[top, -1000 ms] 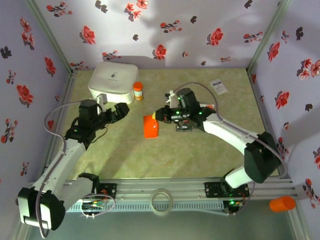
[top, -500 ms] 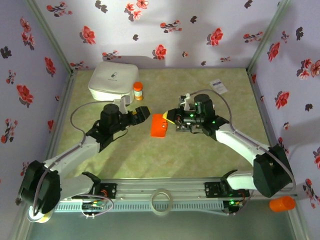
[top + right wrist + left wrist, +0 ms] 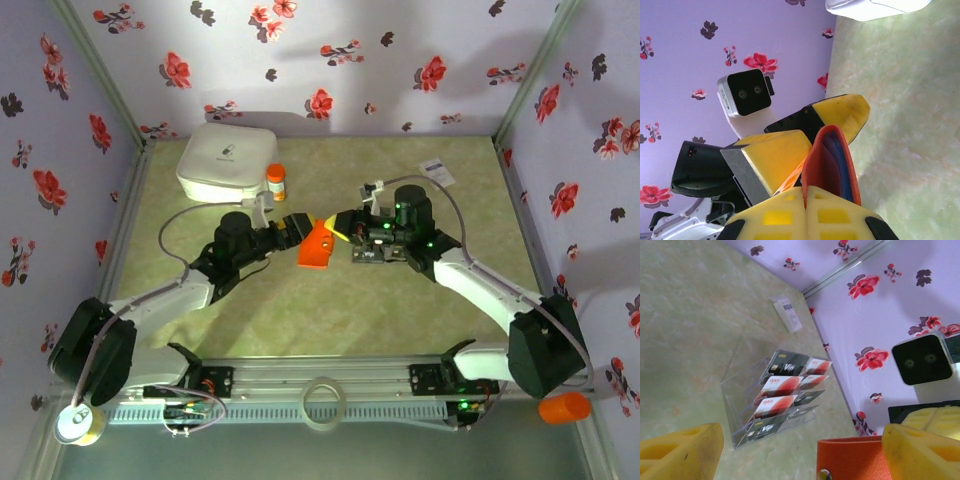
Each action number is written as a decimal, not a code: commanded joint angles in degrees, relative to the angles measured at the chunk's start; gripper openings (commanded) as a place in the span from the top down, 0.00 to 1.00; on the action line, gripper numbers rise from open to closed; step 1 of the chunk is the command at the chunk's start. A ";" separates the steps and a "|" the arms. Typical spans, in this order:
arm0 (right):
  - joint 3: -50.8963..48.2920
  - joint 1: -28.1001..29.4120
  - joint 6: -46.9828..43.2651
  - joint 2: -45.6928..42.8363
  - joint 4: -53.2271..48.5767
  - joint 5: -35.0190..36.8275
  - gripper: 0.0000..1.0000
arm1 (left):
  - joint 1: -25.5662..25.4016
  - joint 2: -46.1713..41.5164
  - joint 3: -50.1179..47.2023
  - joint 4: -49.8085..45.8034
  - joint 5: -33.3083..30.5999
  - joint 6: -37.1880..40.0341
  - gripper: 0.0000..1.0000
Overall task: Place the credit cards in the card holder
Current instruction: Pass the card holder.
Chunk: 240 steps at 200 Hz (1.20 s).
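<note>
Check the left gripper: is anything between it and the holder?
Nothing visible stands in the way. The right gripper is pinching the holder and holding it up off the table. The left gripper is open, with one finger on each side of the holder's free edge.

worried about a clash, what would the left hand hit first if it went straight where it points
The card holder, gripped by the right hand; open fingers of the left hand seem to straddle its edge.
</note>
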 commanded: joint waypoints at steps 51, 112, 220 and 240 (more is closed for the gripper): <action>0.54 -0.65 2.41 -0.16 4.69 -1.74 1.00 | -1.61 2.28 -2.32 13.92 0.35 -4.86 0.21; 0.02 -0.86 3.04 0.46 5.84 -1.94 1.00 | -2.23 4.14 -2.35 18.34 1.54 -5.91 0.35; -1.24 -2.66 3.31 2.18 6.13 -1.74 0.94 | -2.30 4.22 -2.49 18.83 2.01 -6.35 1.00; -1.08 -3.53 1.07 0.82 2.23 -1.05 0.67 | -2.31 3.90 -3.22 18.42 0.96 -6.10 1.00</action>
